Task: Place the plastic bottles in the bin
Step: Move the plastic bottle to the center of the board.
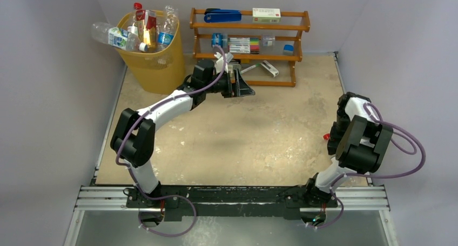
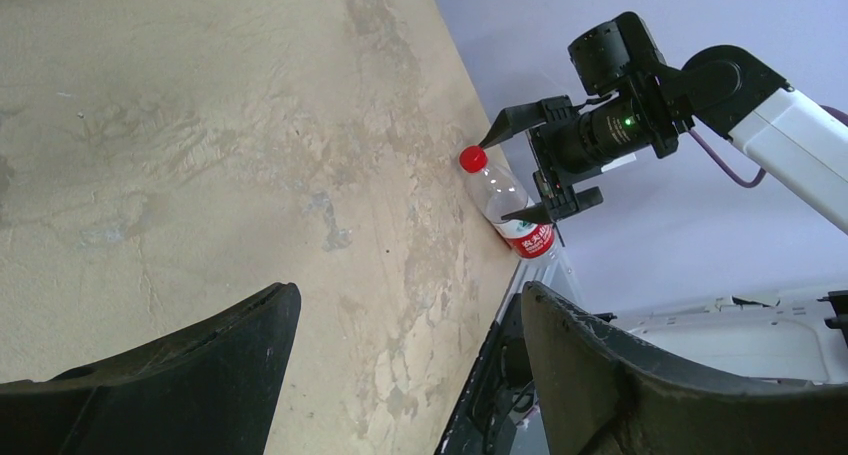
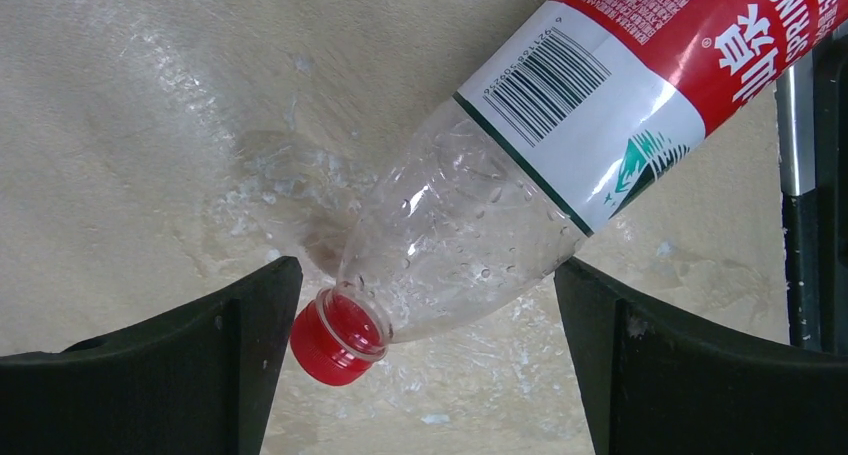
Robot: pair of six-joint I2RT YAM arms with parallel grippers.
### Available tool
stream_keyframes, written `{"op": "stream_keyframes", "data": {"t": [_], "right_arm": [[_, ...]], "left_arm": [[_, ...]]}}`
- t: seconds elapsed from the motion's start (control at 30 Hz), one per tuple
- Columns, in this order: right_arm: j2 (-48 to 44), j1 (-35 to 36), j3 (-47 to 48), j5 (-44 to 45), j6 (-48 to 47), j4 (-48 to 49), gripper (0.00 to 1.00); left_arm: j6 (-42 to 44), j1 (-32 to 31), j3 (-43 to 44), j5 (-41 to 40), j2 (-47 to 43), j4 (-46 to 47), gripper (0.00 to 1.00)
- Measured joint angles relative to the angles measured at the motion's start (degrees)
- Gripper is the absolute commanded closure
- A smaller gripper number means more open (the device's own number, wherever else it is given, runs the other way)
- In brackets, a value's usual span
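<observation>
Just between jaws of right tool [image 3: 425, 285], red-capped bottle [image 3: 470, 215]

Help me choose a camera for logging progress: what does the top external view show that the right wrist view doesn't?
Only top external: the yellow bin at the far left, stuffed with bottles, the wooden shelf rack, and the left arm. Only right wrist: the clear bottle lying on its side, its red-and-white label with barcode, and the open right gripper straddling its neck. Both: its red cap and the tabletop.
</observation>
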Motion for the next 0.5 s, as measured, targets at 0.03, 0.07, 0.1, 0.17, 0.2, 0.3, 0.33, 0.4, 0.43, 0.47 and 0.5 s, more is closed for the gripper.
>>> {"op": "stream_keyframes", "data": {"t": [0.03,0.07,0.1,0.17,0.2,0.3,0.33,0.4,0.43,0.47,0.5], "right_arm": [[0.24,0.00,0.00,-0.02,-0.02,0.13,0.00],[0.50,0.00,0.00,0.00,-0.07,0.24,0.00],[0.90,0.00,0.02,0.00,-0.07,0.33,0.00],[1.97,0.00,0.04,0.02,-0.17,0.68,0.00],[2.43,0.00,0.04,0.02,-0.31,0.83,0.01],[4.15,0.00,0.13,0.09,-0.90,1.36,0.06],[4.57,0.00,0.20,0.11,-1.18,1.51,0.09],[5.11,0.00,0.50,0.17,-1.77,1.70,0.18],[5.33,0.00,0.72,0.26,-2.19,1.81,0.23],[5.55,0.00,0.94,0.42,-2.56,1.95,0.28],[5.73,0.00,1.14,0.61,-2.89,2.12,0.32]], "left_arm": [[0.02,-0.02,0.11,0.00,0.11,0.00,0.19],[0.04,-0.02,0.20,0.02,0.20,-0.02,0.19],[0.11,-0.02,0.28,0.02,0.33,0.00,0.19],[0.35,-0.09,0.31,0.04,0.52,0.02,0.19],[0.37,-0.13,0.31,0.07,0.63,0.02,0.19],[0.37,-0.42,0.31,0.09,0.83,0.07,0.19],[0.37,-0.55,0.31,0.17,0.87,0.17,0.19],[0.37,-0.74,0.37,0.31,1.07,0.26,0.19],[0.37,-0.79,0.46,0.35,1.25,0.28,0.19],[0.37,-0.83,0.52,0.37,1.36,0.26,0.19],[0.37,-0.96,0.63,0.39,1.49,0.26,0.20]]}}
